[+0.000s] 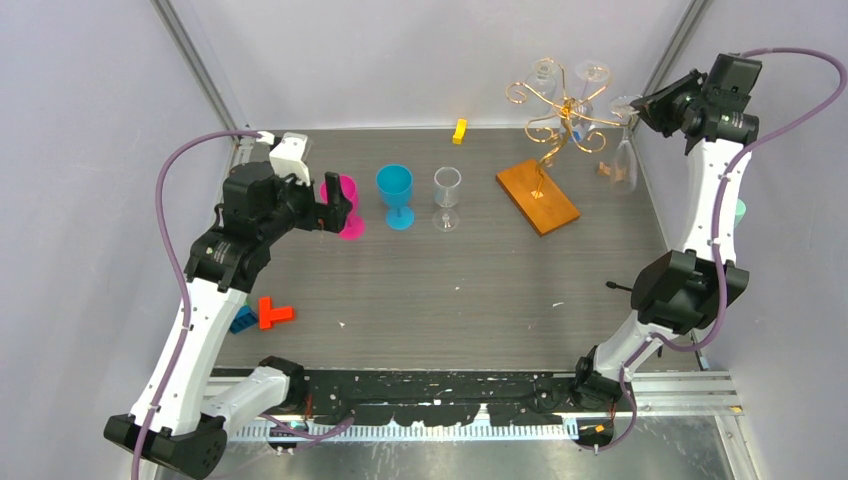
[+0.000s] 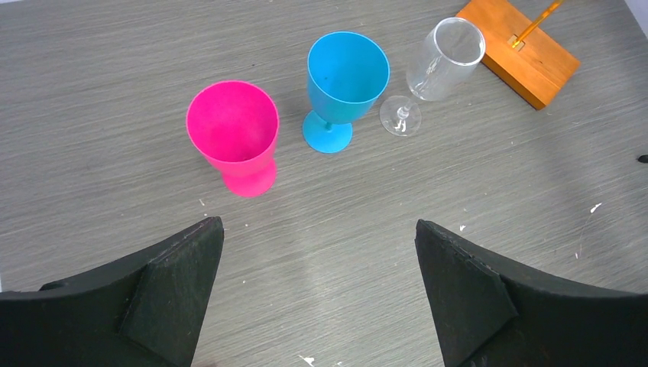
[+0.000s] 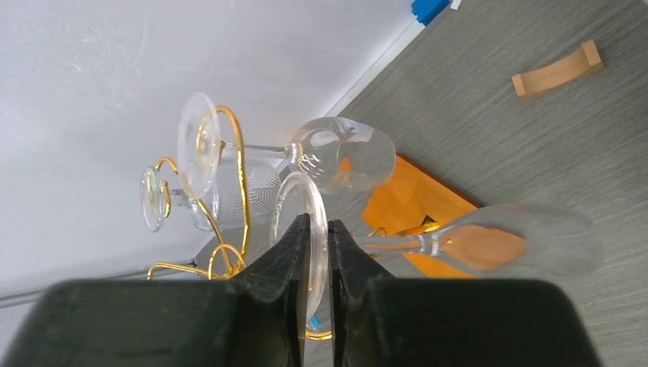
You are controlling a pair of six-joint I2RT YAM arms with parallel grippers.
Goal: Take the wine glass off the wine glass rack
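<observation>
The wine glass rack (image 1: pixel 560 115) is gold wire on an orange-brown wooden base (image 1: pixel 538 196) at the back right. A clear wine glass (image 1: pixel 624 165) hangs upside down from its right arm. In the right wrist view that wine glass (image 3: pixel 497 245) lies sideways, and my right gripper (image 3: pixel 319 220) is shut on its round foot, one finger on each face of the disc. From above, the right gripper (image 1: pixel 640 103) sits just right of the rack's top. My left gripper (image 2: pixel 319 229) is open above bare table, near the pink cup (image 2: pixel 233 126).
Two more clear glasses (image 3: pixel 340 157) (image 3: pixel 229 191) hang on the rack. A blue cup (image 2: pixel 348 73) and a clear glass (image 2: pixel 447 53) stand beside the pink cup. A yellow block (image 1: pixel 459 131), a red block (image 1: pixel 272 313) and a small wooden piece (image 3: pixel 556 70) lie around.
</observation>
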